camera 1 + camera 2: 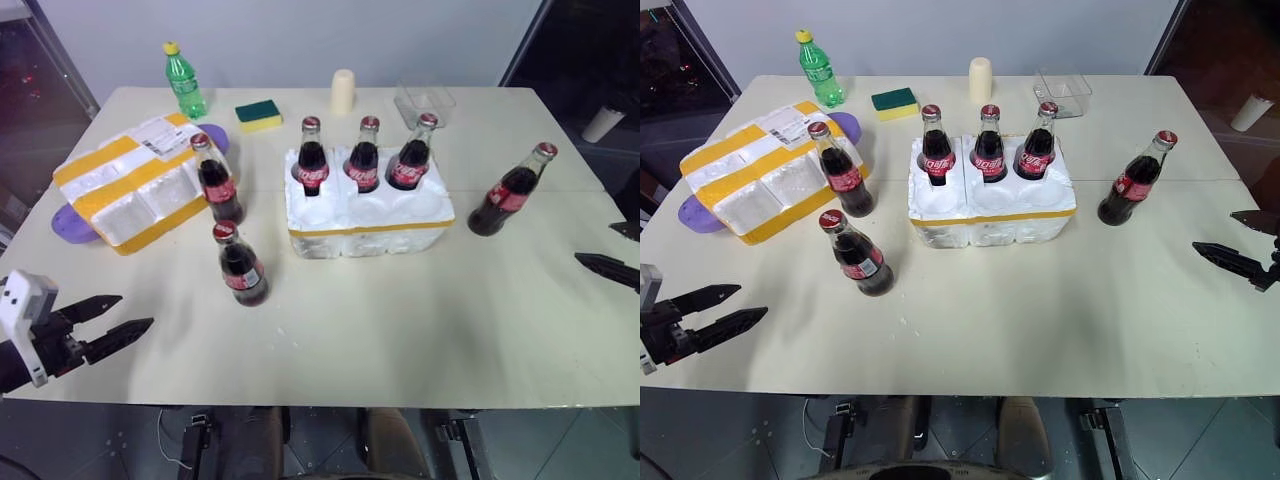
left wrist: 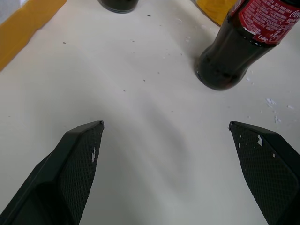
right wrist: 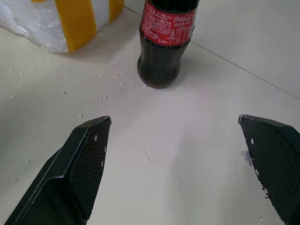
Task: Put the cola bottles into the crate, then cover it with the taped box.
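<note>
Your left gripper [image 1: 112,318], spread and empty, sits near-left of a loose bottle [image 1: 240,266]. Your right gripper [image 1: 1236,244], also spread, lies near-right of another bottle [image 1: 1134,180]; three stand in the crate [image 1: 368,222].

green bottle [image 1: 185,83], sponge [image 1: 258,114] — cream cup [image 1: 343,91]

you see a cream table [image 1: 400,320]. on it stands the crate [image 1: 368,228] in the middle, with the taped box [image 1: 135,180] to its left, partly over a purple plate [image 1: 72,222]. three cola bottles [image 1: 240,265] stand directly on the table. at the far edge are a green bottle [image 1: 184,82], a sponge [image 1: 259,114], a cream cup [image 1: 343,92] and a clear container [image 1: 424,100].
</note>
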